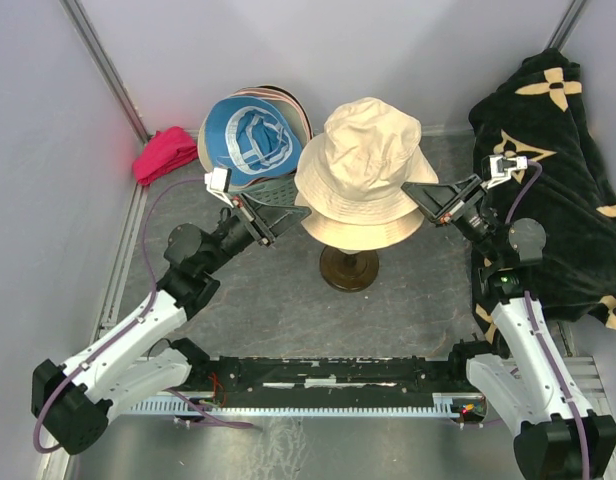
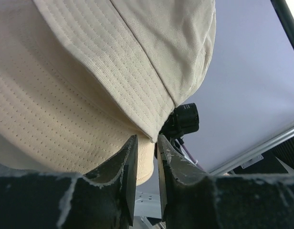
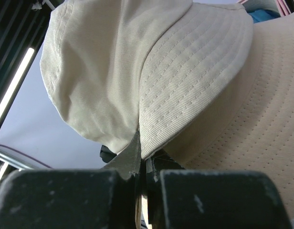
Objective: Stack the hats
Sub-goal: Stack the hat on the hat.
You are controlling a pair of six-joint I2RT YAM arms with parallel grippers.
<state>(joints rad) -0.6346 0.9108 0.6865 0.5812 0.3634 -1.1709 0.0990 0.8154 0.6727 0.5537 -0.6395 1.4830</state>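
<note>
Fingers [image 2: 129, 164] of the left gripper [image 1: 302, 211] stand narrowly parted at the left brim of the cream hat [image 1: 363, 150]. It sits centre on a tan hat [image 1: 360, 236] atop the stand [image 1: 349, 268], and the right gripper [image 1: 409, 188] pinches its right brim.

Left arm [image 1: 128, 345], right arm [image 1: 523, 345]: white shells, black joints, purple cables. Left gripper [image 1: 300, 210], right gripper [image 1: 408, 187]: black, pale-scuffed edges.

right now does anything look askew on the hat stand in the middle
Yes: the cream hat sits crooked on the tan hat below, crown creased, brim not flush. The right gripper pinches one brim edge; the left gripper stands slightly parted at the other.
</note>
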